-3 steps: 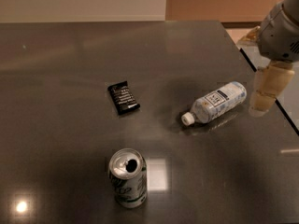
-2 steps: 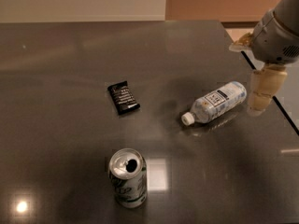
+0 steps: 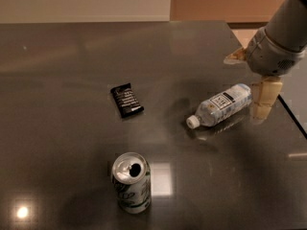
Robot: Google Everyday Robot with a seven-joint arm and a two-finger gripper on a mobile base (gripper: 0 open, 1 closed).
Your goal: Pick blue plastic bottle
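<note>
The blue plastic bottle (image 3: 221,104) lies on its side on the dark table (image 3: 72,56), right of centre. Its white cap (image 3: 193,122) points to the front left, and its pale label has a dark patch. My gripper (image 3: 246,83) hangs from the grey arm at the right edge, just above and beside the bottle's base end. It is open and holds nothing. One cream finger (image 3: 263,98) stands right next to the bottle's base, and the other (image 3: 235,57) shows behind it.
A silver-green drink can (image 3: 132,182) stands upright and opened at the front centre. A small black packet (image 3: 126,99) lies flat left of the bottle. The table's right edge (image 3: 292,116) runs close behind the gripper.
My gripper has shifted a little to the left and lower, closer to the bottle's base end. The bottle, can and packet have not moved.
</note>
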